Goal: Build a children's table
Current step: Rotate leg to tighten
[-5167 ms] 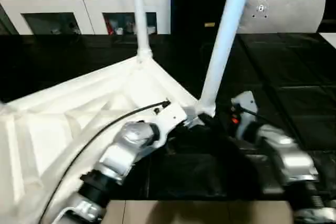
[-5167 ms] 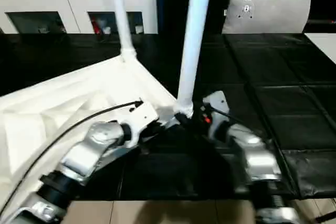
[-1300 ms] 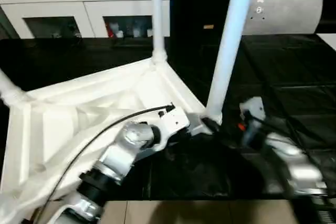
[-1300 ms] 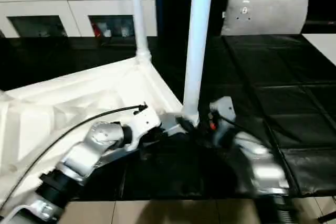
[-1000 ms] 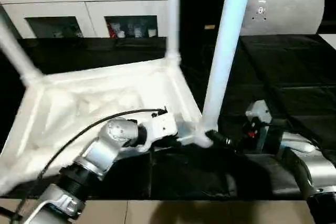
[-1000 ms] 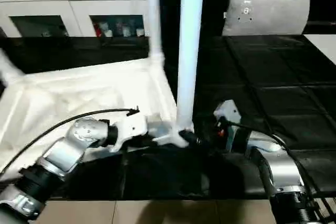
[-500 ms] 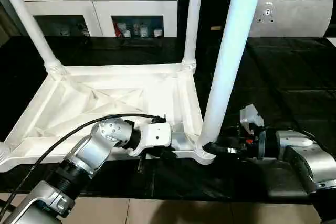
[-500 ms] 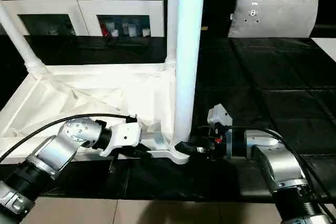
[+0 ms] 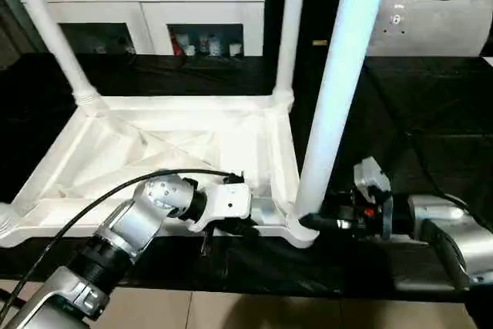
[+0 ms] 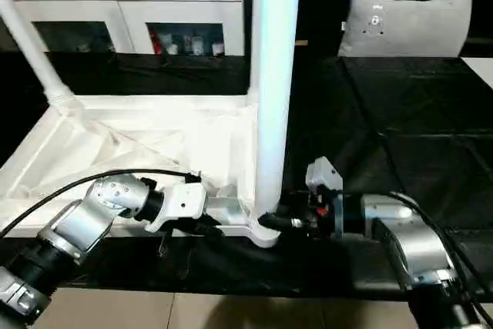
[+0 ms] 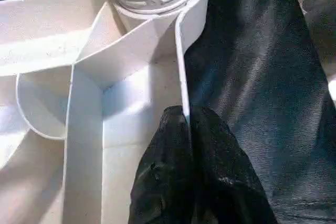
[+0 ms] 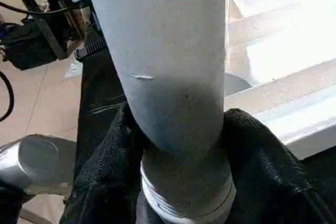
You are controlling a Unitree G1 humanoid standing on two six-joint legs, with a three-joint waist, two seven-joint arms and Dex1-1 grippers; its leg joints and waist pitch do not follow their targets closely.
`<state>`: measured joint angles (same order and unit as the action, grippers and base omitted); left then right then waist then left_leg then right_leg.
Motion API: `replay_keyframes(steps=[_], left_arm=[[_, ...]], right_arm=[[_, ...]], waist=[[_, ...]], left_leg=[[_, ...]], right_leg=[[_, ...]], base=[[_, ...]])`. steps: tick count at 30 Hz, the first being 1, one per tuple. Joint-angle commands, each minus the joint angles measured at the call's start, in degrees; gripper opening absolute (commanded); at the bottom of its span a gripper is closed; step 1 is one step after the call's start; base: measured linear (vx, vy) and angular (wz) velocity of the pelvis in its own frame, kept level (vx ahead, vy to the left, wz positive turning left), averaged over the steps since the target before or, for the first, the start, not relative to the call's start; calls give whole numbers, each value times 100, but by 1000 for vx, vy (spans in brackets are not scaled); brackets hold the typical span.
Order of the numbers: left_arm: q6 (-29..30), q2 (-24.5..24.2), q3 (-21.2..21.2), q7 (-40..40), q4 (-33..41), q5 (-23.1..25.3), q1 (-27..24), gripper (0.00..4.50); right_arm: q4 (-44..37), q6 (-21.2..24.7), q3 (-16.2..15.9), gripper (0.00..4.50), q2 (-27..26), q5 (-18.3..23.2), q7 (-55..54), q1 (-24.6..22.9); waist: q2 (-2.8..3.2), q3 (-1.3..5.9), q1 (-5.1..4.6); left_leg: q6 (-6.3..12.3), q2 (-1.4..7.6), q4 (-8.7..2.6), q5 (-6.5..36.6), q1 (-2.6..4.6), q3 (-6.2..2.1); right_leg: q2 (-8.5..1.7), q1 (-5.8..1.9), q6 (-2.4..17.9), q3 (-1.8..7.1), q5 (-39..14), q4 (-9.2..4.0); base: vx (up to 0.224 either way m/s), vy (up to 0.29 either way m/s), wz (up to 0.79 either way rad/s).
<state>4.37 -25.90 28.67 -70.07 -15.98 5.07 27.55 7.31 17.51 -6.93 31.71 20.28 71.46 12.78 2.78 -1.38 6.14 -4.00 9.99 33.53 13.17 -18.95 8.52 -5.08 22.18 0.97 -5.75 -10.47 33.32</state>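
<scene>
Seating the near-corner leg (image 9: 333, 105): right gripper (image 12: 178, 182) jaws clasping its base, left gripper (image 11: 188, 121) jaws pinched shut on tabletop (image 9: 154, 140) rim. Next, probably twisting leg home.

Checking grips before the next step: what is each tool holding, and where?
Left tool pinches the tabletop's rim; right tool clasps the nearest leg at its base.

A black quilted mat (image 9: 431, 113) covers the surface, its near edge meeting a tan tiled floor (image 9: 254, 315). The white tabletop (image 9: 177, 144) lies upside down on the mat, ribbed underside up. A grey pillow (image 10: 408, 25) rests at the far right.
</scene>
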Motion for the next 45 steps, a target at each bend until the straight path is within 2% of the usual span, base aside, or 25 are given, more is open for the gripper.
replay_keyframes(steps=[1,4,5,7,8,9,11,14,15,16,17,18,19,21,24,26,30,33,34,36,37,38,39,40,45], left_arm=[[170,-47,404,-128,-252,273,-197,0],[947,214,117,246,-6,50,-325,0],[947,214,117,246,-6,50,-325,0],[1351,385,-39,505,119,-32,-348,0],[1741,621,-236,861,199,-126,-344,0],[1741,621,-236,861,199,-126,-344,0],[2289,1056,-544,1481,257,-221,-264,0],[2738,1583,-877,2217,197,-216,-103,0],[2823,1729,-969,2428,157,-201,-50,0],[2891,1887,-1070,2645,104,-199,3,0],[2938,1993,-1140,2796,72,-196,37,0],[2980,2192,-1270,3100,-3,-189,106,0],[3003,2310,-1307,3264,-14,-163,135,0],[2998,2400,-1303,3361,-14,-138,148,0],[3011,2358,-1126,3297,110,-34,88,0],[2985,2263,-1061,3269,147,15,51,0],[2780,1934,-897,3063,133,117,-3,0],[2634,1687,-808,2859,110,146,-44,0],[2527,1567,-767,2753,82,172,-55,0],[2417,1414,-710,2609,54,196,-63,0],[2221,1181,-655,2330,1,167,-60,0],[2212,1173,-652,2319,0,165,-60,0],[1980,908,-559,1964,-26,128,-59,0],[1932,840,-530,1875,-34,128,-59,0],[1477,457,-313,1267,-34,100,-76,0]], right_arm=[[-167,200,-175,198,-63,189,111,-153],[-392,414,-88,198,-487,16,-895,-407],[-392,414,-88,198,-487,16,-895,-407],[-342,526,-49,198,-760,-252,-1587,-396],[-283,670,43,198,-1071,-415,-2229,-351],[-283,670,43,198,-1071,-415,-2229,-351],[-178,908,175,197,-1547,-640,-3174,-229],[-17,1198,482,196,-2174,-829,-4401,-52],[42,1261,585,196,-2351,-866,-4760,7],[125,1279,669,196,-2493,-915,-5077,72],[186,1266,710,196,-2575,-949,-5254,116],[324,1135,740,196,-2697,-1030,-5511,203],[377,1027,748,196,-2778,-1058,-5585,247],[407,936,757,252,-2838,-1030,-5575,278],[349,910,906,275,-2969,-907,-5554,295],[266,828,875,300,-2918,-944,-5489,255],[71,605,743,328,-2612,-933,-5097,117],[-108,428,709,355,-2324,-856,-4607,28],[-197,396,723,364,-2197,-803,-4395,2],[-261,388,749,387,-2018,-787,-4211,-2],[-243,138,607,400,-1575,-1000,-3858,16],[-242,130,602,400,-1560,-1005,-3843,17],[-258,-101,480,400,-1104,-1019,-3245,31],[-286,-140,470,400,-1000,-961,-3053,29],[-422,-210,443,400,-521,-603,-1993,24]], waist=[[-77,223,-10],[-75,226,-12],[-75,226,-12],[-65,180,-66],[-3,151,-119],[-41,111,-168],[-38,95,-291],[-44,81,-484],[-26,74,-512],[-24,99,-586],[8,119,-614],[45,144,-638],[35,169,-646],[-2,169,-626],[4,184,-604],[-7,220,-558],[-6,258,-440],[-1,290,-376],[-6,291,-349],[4,259,-339],[9,254,-327],[14,236,-311],[7,220,-295],[0,212,-278],[-32,219,-245]], left_leg=[[459,317,-415,715,-93,-24],[401,326,-430,671,-93,-30],[401,326,-430,671,-93,-30],[289,293,-471,940,-95,-28],[174,277,-485,1220,-74,-46],[134,263,-505,1416,-71,-38],[-13,205,-501,1883,-26,-94],[-3,167,-495,2170,-59,-138],[-3,153,-482,2198,-43,-134],[10,89,-406,2262,12,-137],[24,111,-418,2213,4,-149],[78,191,-492,2108,-98,-200],[101,234,-520,1909,-156,-209],[150,249,-518,1806,-136,-165],[246,256,-515,1569,-158,-128],[347,271,-482,1084,-163,-102],[590,231,-398,240,-196,-64],[708,221,-345,41,-207,-52],[829,227,-326,-142,-225,-58],[839,238,-336,82,-221,-48],[809,242,-344,177,-208,-46],[719,253,-355,372,-195,-41],[632,257,-373,559,-192,-43],[576,254,-384,768,-186,-43],[597,270,-384,732,-189,-52]], right_leg=[[-400,-306,1175,323,-1366,-357],[-408,-313,1130,337,-1321,-355],[-408,-313,1130,337,-1321,-355],[-395,-293,993,321,-1857,-415],[-401,-280,843,307,-2370,-460],[-381,-261,736,294,-2701,-516],[-384,-225,326,225,-3618,-625],[-367,-214,58,156,-3885,-720],[-362,-187,41,137,-3935,-741],[-361,-148,-106,38,-4200,-829],[-375,-166,-56,45,-4020,-816],[-377,-262,88,41,-3392,-757],[-392,-305,260,74,-2736,-702],[-390,-268,540,131,-2251,-659],[-396,-285,761,186,-1937,-596],[-395,-298,970,212,-1371,-522],[-398,-355,1132,216,-645,-421],[-407,-362,1204,227,-339,-358],[-383,-349,1261,214,-126,-323],[-383,-331,1227,210,-457,-353],[-389,-324,1200,205,-631,-372],[-379,-315,1119,210,-946,-400],[-375,-304,1061,214,-1214,-414],[-383,-310,967,222,-1484,-436],[-393,-299,949,235,-1524,-423]], base=[[0,0,0],[0,0,0],[0,0,0],[0,0,0],[0,0,0],[-52,7,-6],[-54,10,-7],[0,0,0],[0,0,0],[0,0,0],[0,0,0],[0,0,0],[0,0,0],[0,0,0],[0,0,0],[0,0,0],[0,0,0],[0,0,0],[0,0,0],[0,0,0],[0,0,0],[0,0,0],[0,0,0],[0,0,0],[0,0,0]])
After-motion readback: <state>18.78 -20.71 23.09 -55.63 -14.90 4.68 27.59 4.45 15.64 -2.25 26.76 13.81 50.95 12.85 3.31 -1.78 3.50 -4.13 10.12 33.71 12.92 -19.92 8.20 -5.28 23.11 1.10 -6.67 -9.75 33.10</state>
